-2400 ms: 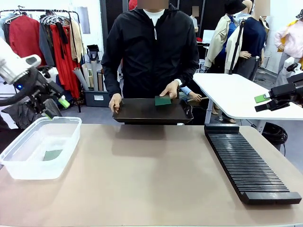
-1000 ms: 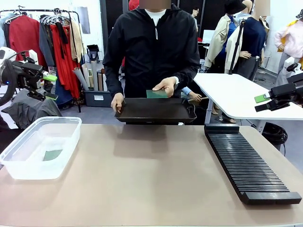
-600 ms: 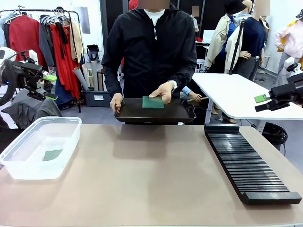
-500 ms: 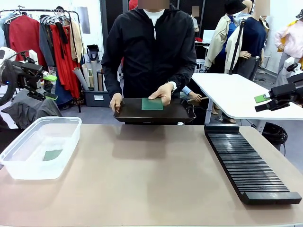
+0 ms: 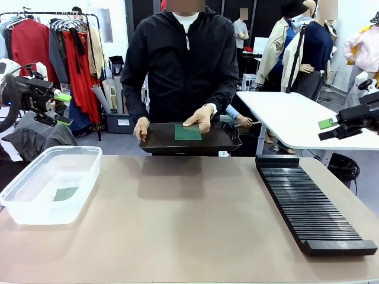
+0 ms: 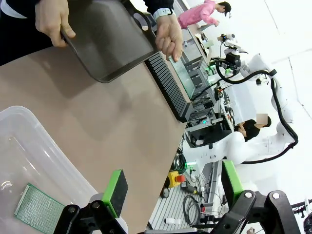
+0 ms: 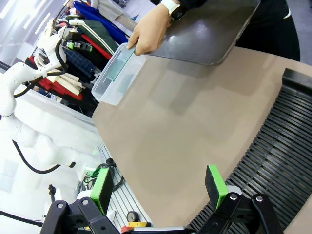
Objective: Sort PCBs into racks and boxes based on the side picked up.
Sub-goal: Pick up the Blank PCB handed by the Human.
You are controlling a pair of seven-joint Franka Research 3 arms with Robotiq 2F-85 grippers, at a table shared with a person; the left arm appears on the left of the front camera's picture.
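I see left gripper (image 6: pixel 173 187) wide, empty, off left edge of surface (image 5: pixel 177 225), beside clear tub (image 5: pixel 35 171). Right gripper (image 7: pixel 158 186) wide too, empty, off right edge. First board (image 5: pixel 65 193) flat on tub floor. Second board (image 5: pixel 188 132) off black tray (image 5: pixel 225 144) beyond far edge, person's hand (image 5: pixel 198 118) holding it up; other hand (image 5: pixel 142 127) grips tray rim. Rack (image 5: pixel 308 207) along right edge.

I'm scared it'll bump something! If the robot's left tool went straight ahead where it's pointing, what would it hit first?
The left tool would most likely meet the bare table top first, just past the clear box. Depth is hard to judge, so that's a guess.
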